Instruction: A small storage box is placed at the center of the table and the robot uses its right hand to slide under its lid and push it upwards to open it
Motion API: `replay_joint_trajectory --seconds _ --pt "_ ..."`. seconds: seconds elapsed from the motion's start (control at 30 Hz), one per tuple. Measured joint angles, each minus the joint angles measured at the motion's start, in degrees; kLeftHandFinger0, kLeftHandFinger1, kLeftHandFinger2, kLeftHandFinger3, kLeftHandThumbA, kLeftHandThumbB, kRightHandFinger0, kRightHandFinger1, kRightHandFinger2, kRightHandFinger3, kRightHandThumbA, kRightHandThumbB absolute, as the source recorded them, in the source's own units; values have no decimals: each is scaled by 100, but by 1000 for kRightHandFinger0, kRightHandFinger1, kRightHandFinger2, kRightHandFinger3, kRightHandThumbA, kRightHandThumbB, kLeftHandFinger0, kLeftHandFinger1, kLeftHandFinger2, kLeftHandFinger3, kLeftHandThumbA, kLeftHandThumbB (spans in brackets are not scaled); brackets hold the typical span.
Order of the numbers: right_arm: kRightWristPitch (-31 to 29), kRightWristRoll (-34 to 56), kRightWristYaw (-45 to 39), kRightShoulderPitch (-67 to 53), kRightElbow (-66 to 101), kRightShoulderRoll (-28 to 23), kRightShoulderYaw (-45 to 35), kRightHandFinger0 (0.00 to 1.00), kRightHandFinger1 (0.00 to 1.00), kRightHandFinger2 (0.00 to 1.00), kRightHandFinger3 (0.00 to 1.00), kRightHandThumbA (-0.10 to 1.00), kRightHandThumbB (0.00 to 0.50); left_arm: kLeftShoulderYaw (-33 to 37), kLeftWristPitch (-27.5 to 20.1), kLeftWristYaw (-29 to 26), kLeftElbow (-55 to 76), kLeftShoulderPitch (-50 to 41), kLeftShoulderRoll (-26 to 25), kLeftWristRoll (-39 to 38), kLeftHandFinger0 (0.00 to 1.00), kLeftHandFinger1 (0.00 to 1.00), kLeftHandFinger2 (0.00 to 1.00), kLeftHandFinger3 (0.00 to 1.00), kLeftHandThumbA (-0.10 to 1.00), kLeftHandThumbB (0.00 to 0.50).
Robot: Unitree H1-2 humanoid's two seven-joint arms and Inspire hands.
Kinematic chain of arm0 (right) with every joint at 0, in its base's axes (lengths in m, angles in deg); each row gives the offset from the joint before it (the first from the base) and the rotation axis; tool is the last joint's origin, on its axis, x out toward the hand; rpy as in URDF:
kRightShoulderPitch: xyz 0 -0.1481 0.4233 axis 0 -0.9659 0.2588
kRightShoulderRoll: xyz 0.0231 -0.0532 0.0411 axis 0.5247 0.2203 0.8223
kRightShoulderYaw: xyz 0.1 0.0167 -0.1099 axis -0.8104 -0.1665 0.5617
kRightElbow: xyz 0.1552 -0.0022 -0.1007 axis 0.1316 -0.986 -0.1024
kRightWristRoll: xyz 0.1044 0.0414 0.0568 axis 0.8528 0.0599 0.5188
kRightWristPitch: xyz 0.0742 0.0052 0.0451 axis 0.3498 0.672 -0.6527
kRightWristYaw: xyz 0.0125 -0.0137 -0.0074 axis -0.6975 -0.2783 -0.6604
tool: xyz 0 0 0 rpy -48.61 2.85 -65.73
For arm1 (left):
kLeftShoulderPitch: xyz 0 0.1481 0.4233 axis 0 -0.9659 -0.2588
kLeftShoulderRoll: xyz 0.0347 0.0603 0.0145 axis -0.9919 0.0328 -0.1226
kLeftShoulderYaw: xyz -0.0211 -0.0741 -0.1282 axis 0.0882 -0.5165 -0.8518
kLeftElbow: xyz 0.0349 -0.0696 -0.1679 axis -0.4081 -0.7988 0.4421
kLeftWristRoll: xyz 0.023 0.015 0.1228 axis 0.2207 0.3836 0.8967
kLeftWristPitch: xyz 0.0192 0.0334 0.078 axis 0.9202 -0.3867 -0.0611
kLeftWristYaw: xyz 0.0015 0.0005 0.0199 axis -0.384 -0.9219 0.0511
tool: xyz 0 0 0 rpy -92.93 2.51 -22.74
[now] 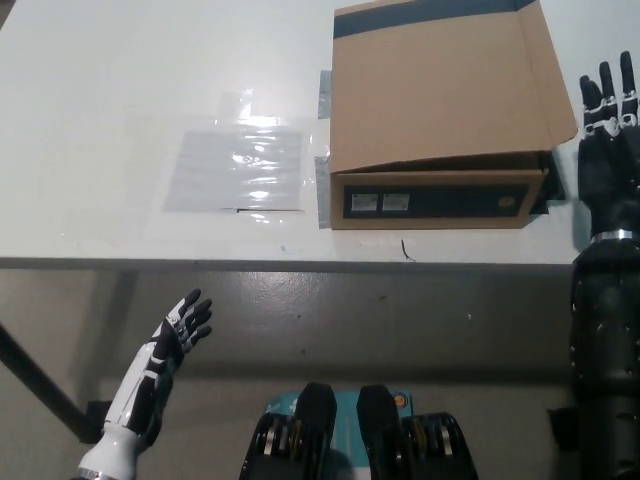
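I have the cardboard storage box (440, 110) sitting on the white table (120, 90), toward the two o'clock part of my view, with its brown lid (440, 85) lying down over the body and overhanging the dark front panel (435, 203). Two small labels (380, 203) show on that panel.

My right hand (608, 140) stands upright at three o'clock from the box, just beside its right edge and apart from it, partly cut by the frame. Its fingers (605, 85) point toward twelve o'clock, straight and spread, with nothing in them. The black forearm (605, 340) runs down from it toward the five o'clock corner, nearly vertical.

My left hand (180, 330) rests off the table at about seven o'clock, below the table's near edge, fingers extended and slightly apart, holding nothing, aimed toward one o'clock.

A clear plastic sheet (240, 165) lies flat on the table at nine o'clock from the box, near it.
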Motion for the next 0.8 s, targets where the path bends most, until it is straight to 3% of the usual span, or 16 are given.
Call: replay_joint_trajectory --seconds 0.37,0.7,0.8 --pt "-4 73 -14 3 -29 230 -5 1000 1000 1000 1000 1000 344 2 -2 2 1 3 0 0 1000 1000 1000 1000 1000 374" --pt "-16 60 -5 9 -198 209 -4 1000 1000 1000 1000 1000 350 4 -7 2 -2 18 0 1 1000 1000 1000 1000 1000 367" --pt "-13 60 9 16 -174 232 -3 1000 1000 1000 1000 1000 352 4 -9 2 -2 18 0 0 1000 1000 1000 1000 1000 384"
